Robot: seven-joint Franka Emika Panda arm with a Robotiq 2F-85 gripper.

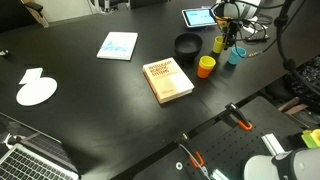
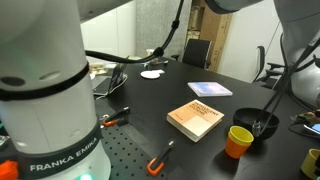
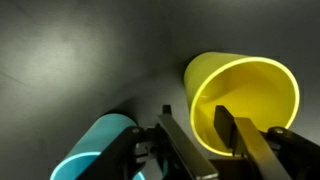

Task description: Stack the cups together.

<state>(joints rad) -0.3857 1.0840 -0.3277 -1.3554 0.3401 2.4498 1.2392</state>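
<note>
The table (image 1: 100, 100) is black, and so is the bowl (image 1: 187, 45). There is an orange cup (image 1: 206, 68), a yellow cup (image 1: 219, 44) and a teal cup (image 1: 233, 57). The book (image 1: 168, 80) is tan with dark lettering, the booklet (image 1: 118, 45) pale blue.

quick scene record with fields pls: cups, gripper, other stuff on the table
surface: black table
yellow cup: at the gripper, mouth facing the wrist camera
teal cup: beside the yellow cup, separate from it
orange cup: near the book's corner, yellow at its rim, possibly a cup nested inside
gripper: one finger inside the yellow cup, the other outside its wall; grip unclear
black bowl: beyond the book
book: flat, mid-table
stack status: yellow and teal cups not yet stacked
</note>
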